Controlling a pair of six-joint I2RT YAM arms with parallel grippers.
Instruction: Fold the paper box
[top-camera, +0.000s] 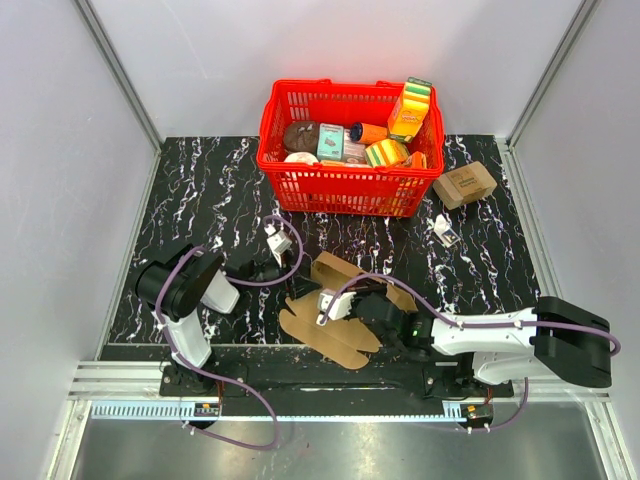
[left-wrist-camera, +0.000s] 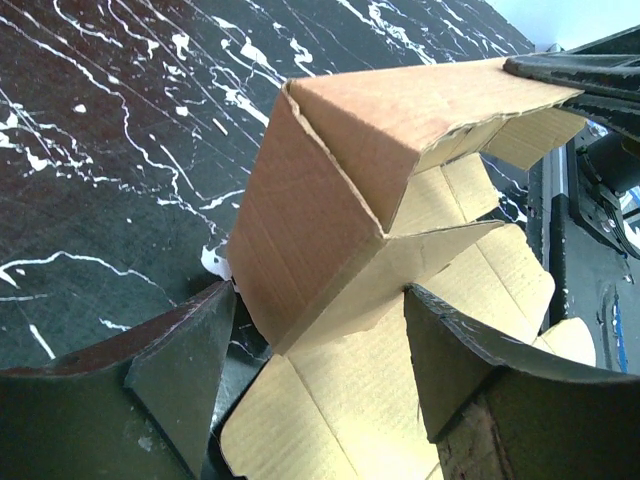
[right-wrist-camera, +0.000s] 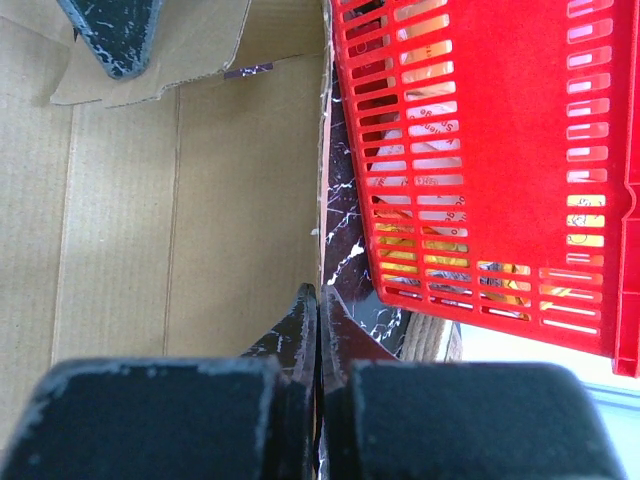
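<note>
The paper box (top-camera: 335, 312) is a brown die-cut sheet lying half unfolded near the table's front edge, with one side panel (left-wrist-camera: 330, 190) raised. My left gripper (left-wrist-camera: 318, 300) is open and comes in low from the left. Its fingers (left-wrist-camera: 190, 370) straddle the foot of that raised panel without clamping it. In the top view the left gripper (top-camera: 298, 278) sits at the box's left side. My right gripper (right-wrist-camera: 320, 292) is shut on the thin edge of an upright cardboard wall (right-wrist-camera: 200, 200). It reaches in from the right (top-camera: 352, 302).
A red basket (top-camera: 345, 190) full of groceries stands behind the box, close to my right gripper in the right wrist view (right-wrist-camera: 500, 150). A small printed brown carton (top-camera: 465, 185) and a small white object (top-camera: 445, 232) lie at the right.
</note>
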